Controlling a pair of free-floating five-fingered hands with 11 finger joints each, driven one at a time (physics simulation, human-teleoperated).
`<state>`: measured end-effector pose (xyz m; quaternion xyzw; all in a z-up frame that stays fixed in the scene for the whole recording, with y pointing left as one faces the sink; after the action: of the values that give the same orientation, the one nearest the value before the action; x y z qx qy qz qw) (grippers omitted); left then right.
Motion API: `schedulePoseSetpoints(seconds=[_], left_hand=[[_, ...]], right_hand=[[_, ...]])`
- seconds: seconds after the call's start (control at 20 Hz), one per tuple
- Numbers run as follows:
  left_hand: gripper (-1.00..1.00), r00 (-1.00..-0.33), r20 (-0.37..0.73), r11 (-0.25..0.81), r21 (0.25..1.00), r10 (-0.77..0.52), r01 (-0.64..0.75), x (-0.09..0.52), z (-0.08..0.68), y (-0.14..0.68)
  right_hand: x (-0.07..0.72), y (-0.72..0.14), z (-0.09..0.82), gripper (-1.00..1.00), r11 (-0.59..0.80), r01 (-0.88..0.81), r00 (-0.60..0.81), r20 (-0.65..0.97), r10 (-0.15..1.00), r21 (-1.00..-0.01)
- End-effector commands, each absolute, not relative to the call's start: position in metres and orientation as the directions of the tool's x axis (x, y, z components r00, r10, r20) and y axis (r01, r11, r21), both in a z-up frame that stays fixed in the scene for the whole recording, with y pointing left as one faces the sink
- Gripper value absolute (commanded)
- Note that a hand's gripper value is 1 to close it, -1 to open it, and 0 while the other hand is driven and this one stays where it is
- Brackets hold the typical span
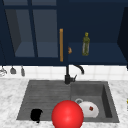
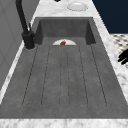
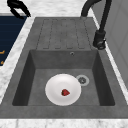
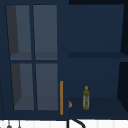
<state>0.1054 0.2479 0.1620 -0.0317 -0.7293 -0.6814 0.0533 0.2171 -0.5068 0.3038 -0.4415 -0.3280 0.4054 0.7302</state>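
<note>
We located the left hand (image 1: 36,115) at the front left edge of the sink (image 1: 45,90), over the ribbed drainer, holding nothing; its fingers were spread. In the left side view a hand (image 2: 123,57) hovered beside the marble worktop (image 2: 110,47), fingers spread. A white plate (image 3: 63,89) lay in the basin beside the drain (image 3: 82,80), carrying a small red piece (image 3: 65,92). A red ball (image 1: 67,114) showed close to the front camera. A bottle (image 1: 85,44) stood on the cabinet shelf (image 1: 100,53).

The hand (image 1: 36,115) is plain matte black, human-shaped, with slim fingers (image 2: 123,57).
</note>
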Motion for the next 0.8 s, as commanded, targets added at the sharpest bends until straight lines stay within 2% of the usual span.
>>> schedulePoseSetpoints(seconds=[0.0,0.4,0.75], left_hand=[[0.0,-0.992,0.121,0.069,0.99,-0.026,0.119,0.105,0.162,0.248],[0.0,-0.992,0.121,0.069,0.99,-0.026,0.119,0.105,0.162,0.248],[0.0,-0.992,0.121,0.069,0.99,-0.026,0.119,0.105,0.162,0.248]], right_hand=[[0.22,-0.52,0.299,1.0,0.201,-0.314,0.411,0.058,0.91,-0.928],[0.226,-0.556,0.283,1.0,0.269,-0.319,0.402,0.127,0.907,-0.909],[0.243,-0.576,0.25,1.0,0.241,-0.328,0.363,0.113,0.925,-0.914]])
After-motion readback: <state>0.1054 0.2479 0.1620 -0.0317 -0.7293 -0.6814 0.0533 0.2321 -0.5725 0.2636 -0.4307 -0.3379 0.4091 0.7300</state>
